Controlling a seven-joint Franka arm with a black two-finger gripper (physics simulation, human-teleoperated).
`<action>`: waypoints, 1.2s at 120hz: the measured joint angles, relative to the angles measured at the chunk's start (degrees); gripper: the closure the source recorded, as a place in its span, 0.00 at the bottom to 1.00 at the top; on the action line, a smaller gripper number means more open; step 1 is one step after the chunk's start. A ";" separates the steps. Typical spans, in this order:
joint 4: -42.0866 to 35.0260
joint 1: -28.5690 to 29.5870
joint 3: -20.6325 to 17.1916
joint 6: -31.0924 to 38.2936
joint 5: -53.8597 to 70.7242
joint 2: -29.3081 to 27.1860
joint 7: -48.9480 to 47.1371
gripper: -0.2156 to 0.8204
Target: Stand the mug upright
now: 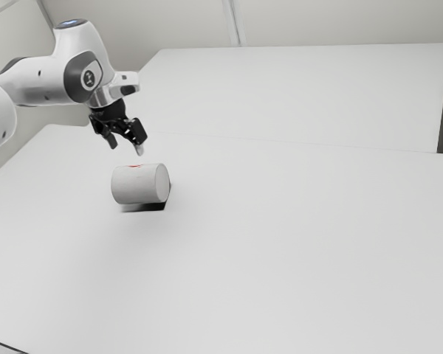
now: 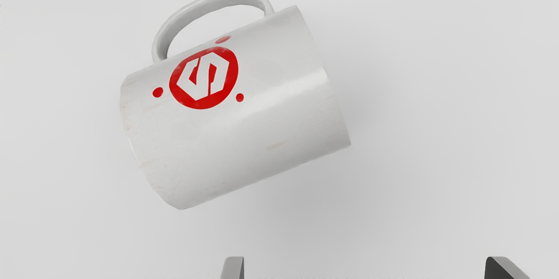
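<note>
In the exterior view my gripper (image 1: 125, 147) hangs above the white mug (image 1: 139, 184), which lies on its side with one round end facing the exterior view's right. The wrist view shows the gripper (image 2: 364, 268) open, its two fingers wide apart with nothing between them. There the mug (image 2: 262, 108) bears a red round logo and red dots, and its handle (image 2: 209, 1) is on the side away from the fingertips. A gap separates the fingers from the mug.
A white table (image 1: 280, 258) spreads under the mug. Behind it, a raised white surface (image 1: 303, 96) stretches toward the exterior view's right, with pale walls (image 1: 340, 22) beyond. A dark line (image 1: 6, 346) crosses the lower left corner of the exterior view.
</note>
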 joint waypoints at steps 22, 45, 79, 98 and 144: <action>-1.40 3.60 -0.16 0.63 -1.78 -0.33 1.95 0.21; -2.29 9.59 0.13 0.42 -10.84 -0.25 8.06 0.21; -1.68 12.74 7.67 -5.97 -27.11 5.31 19.70 0.21; -0.41 16.93 7.87 -10.53 -33.86 9.59 25.31 0.21; 5.17 22.99 7.79 -20.43 -50.63 21.04 35.52 0.21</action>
